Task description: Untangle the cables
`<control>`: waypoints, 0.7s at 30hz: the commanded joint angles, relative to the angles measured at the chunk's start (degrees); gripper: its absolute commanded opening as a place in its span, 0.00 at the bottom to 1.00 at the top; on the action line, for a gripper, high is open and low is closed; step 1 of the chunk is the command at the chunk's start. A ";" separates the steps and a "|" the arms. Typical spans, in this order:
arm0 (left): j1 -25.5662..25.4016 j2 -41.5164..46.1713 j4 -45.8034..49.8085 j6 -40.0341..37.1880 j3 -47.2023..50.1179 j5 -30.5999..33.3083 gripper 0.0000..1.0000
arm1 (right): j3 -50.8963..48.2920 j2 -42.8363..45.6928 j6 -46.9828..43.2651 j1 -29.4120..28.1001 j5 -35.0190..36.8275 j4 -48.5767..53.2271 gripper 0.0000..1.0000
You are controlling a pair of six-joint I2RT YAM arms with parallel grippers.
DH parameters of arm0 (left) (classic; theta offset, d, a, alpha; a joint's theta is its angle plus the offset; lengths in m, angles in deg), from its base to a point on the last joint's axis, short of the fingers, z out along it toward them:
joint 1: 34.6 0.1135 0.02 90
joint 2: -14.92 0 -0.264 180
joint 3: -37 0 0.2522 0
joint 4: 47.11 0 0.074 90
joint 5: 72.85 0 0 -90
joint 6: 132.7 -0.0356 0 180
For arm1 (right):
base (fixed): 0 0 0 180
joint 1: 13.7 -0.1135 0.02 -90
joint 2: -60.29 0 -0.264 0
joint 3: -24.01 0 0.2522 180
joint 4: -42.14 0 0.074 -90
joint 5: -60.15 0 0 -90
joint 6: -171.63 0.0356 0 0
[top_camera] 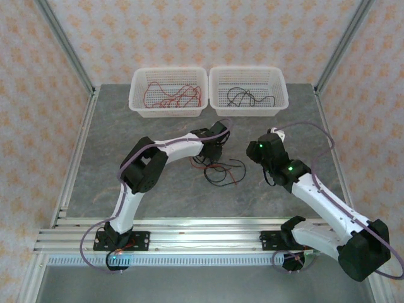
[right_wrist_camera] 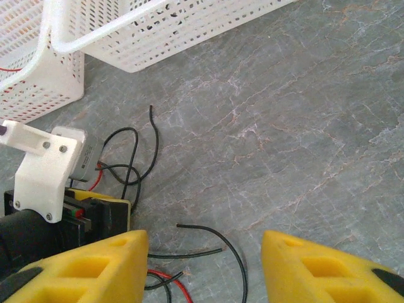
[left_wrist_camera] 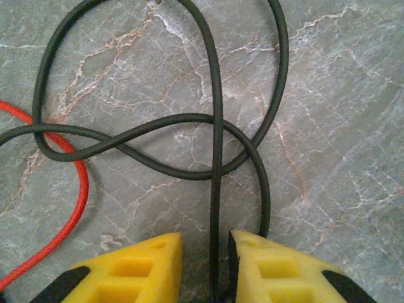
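While barely parted, the left gripper is straddling a black cable. The right gripper is half open, empty.

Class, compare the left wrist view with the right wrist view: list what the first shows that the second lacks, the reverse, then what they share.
Left wrist view: a black cable running between the fingers of the left hand, which stand apart without pinching it, its loops crossing a red cable close up.
Right wrist view: two white baskets, loose black cable ends, and the right hand open with nothing between its fingers.
Shared: the grey marbled table, black and red cables.
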 commanded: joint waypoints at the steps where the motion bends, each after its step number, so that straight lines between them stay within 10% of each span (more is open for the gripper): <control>1: -0.25 -2.02 1.17 -1.03 -0.96 3.36 0.18 | -1.14 0.85 0.54 0.32 0.28 -0.04 0.49; 6: -0.25 -2.59 0.72 -0.59 -0.65 4.10 0.00 | -1.76 0.92 0.44 0.32 0.30 -0.05 0.49; 21: -0.86 11.10 -1.70 2.40 2.61 1.35 0.00 | -4.00 1.20 0.61 1.07 -3.50 -3.36 0.50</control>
